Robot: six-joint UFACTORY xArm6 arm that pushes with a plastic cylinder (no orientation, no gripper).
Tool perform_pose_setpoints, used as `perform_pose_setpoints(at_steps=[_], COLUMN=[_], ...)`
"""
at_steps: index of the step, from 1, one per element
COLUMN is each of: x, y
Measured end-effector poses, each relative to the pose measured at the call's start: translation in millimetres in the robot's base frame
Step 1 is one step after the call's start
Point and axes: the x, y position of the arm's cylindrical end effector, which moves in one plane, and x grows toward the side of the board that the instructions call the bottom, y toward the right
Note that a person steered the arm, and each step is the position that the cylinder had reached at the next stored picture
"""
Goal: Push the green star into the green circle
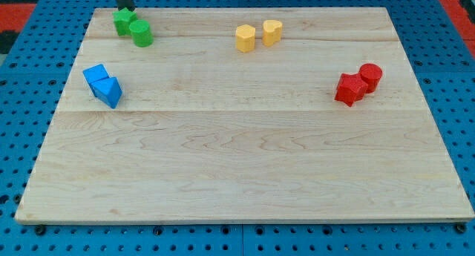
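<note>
The green star (123,21) lies at the view's top left of the wooden board (245,167), touching the green circle (141,33), which sits just to its lower right. My tip (125,10) stands at the star's upper edge, right against it, with the dark rod rising out of the view's top.
A blue cube (96,77) and a blue triangle (110,91) sit together at the left. A yellow hexagon (246,38) and a yellow heart (272,32) sit at the top middle. A red star (349,89) and a red cylinder (370,76) sit at the right.
</note>
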Motion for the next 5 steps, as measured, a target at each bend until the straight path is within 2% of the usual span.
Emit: perform_pose_setpoints(at_steps=[1, 5], x=[29, 9], y=[-3, -29])
